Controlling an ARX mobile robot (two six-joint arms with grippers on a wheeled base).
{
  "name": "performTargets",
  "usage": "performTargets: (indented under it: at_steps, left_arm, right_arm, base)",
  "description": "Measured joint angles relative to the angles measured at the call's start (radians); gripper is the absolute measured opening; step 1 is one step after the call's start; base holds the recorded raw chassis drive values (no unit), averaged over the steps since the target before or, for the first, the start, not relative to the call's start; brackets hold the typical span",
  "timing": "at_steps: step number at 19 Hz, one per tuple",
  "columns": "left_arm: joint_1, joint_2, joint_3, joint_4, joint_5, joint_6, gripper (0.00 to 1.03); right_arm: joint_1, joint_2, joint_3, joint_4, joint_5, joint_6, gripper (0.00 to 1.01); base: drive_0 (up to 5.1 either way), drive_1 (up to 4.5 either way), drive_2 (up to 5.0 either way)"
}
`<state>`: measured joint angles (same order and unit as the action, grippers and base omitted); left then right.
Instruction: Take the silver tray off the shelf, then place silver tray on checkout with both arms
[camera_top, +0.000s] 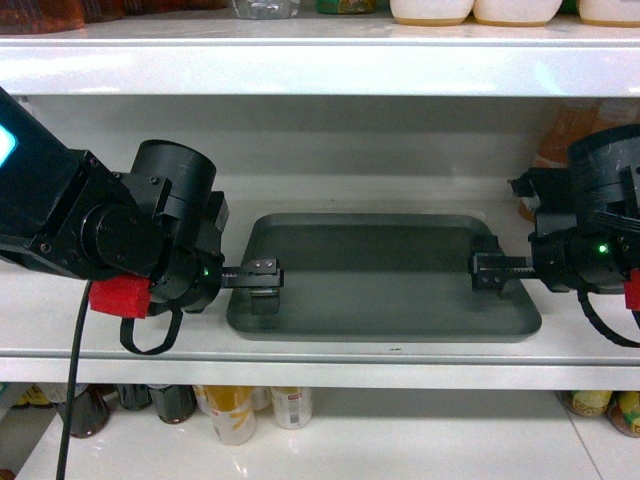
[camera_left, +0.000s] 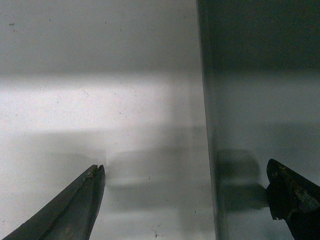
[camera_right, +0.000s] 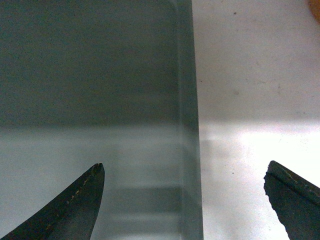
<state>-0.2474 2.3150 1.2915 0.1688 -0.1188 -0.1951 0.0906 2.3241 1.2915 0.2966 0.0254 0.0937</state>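
Observation:
The silver tray lies flat on the white shelf, seen in the head view. My left gripper is at the tray's left rim and my right gripper at its right rim. From the left wrist, my left gripper is open, one finger over the shelf and the other over the silver tray. From the right wrist, my right gripper is open too, straddling the rim between the silver tray and the shelf. The checkout is out of view.
An upper shelf board with jars hangs low over the tray. An orange packet stands at the back right. Bottles and cans fill the shelf below. My bulky arm joints sit close on both sides of the tray.

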Motion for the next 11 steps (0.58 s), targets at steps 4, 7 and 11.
performTargets:
  at_steps: [4,7,11]
  left_arm:
    - [0.003,0.018,0.058,-0.083,-0.006,-0.008,0.98]
    - [0.007,0.025,0.084,-0.134,0.008,-0.015,0.87]
    - [0.009,0.031,0.088,-0.145,0.032,-0.037,0.50]
  right_arm:
    - [-0.006,0.060,0.080,-0.095,-0.026,0.018,0.98]
    - [-0.013,0.072,0.129,-0.162,-0.027,0.018,0.82]
    - [-0.012,0.083,0.155,-0.200,-0.040,0.009,0.43]
  base:
    - [0.0,0.00,0.0]
    - [0.0,0.00,0.0]
    - [0.0,0.00,0.0]
